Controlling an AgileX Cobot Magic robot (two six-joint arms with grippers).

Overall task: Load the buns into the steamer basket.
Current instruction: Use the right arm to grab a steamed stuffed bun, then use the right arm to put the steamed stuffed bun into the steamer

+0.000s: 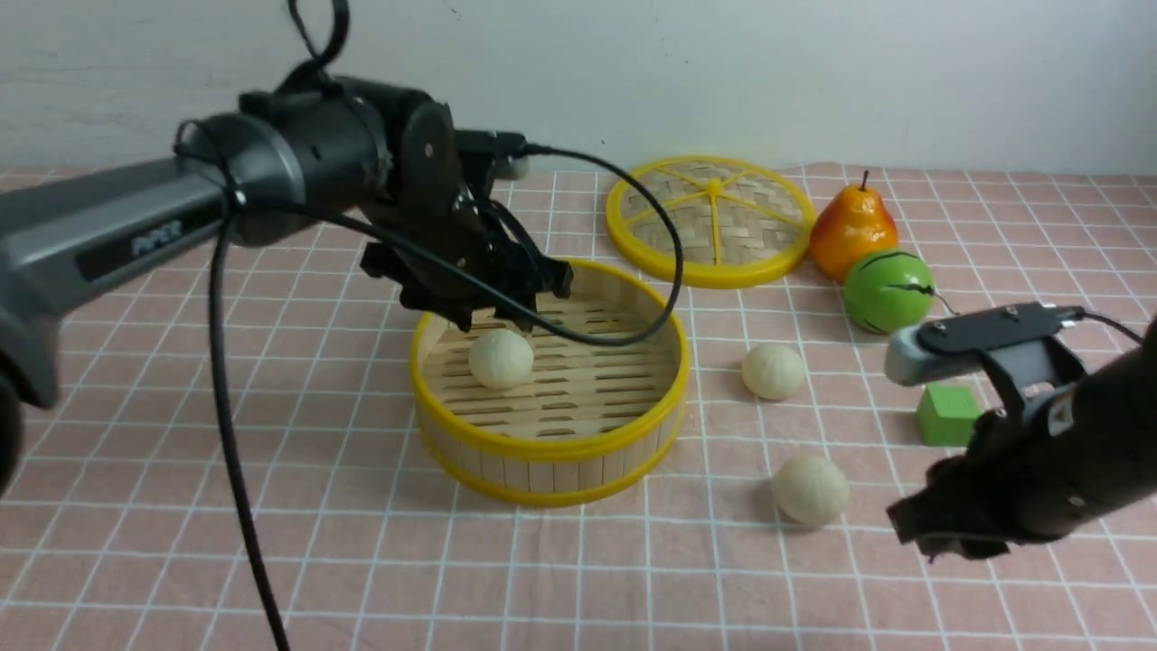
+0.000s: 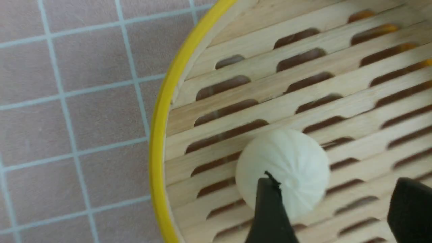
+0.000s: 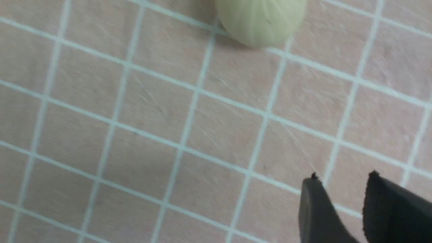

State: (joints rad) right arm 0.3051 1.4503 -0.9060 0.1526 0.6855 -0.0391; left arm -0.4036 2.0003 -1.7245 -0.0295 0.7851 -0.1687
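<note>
The steamer basket [image 1: 547,447] stands mid-table. One bun [image 1: 501,358] lies on its slatted floor, at the left side. My left gripper [image 1: 502,318] hovers just above that bun, open. In the left wrist view the bun [image 2: 287,162] rests on the slats beside one finger [image 2: 270,212], with the jaws [image 2: 337,192] wide apart and not gripping it. Two more buns lie on the cloth right of the basket, one farther [image 1: 774,371] and one nearer [image 1: 810,489]. My right gripper [image 1: 945,542] is low, right of the nearer bun [image 3: 261,22], narrowly open [image 3: 342,175] and empty.
A flat woven lid [image 1: 711,217] lies behind the basket. An orange pear [image 1: 852,231], a green striped melon [image 1: 888,291] and a green cube [image 1: 947,414] sit at the right. The left arm's black cable [image 1: 230,452] hangs down at the left.
</note>
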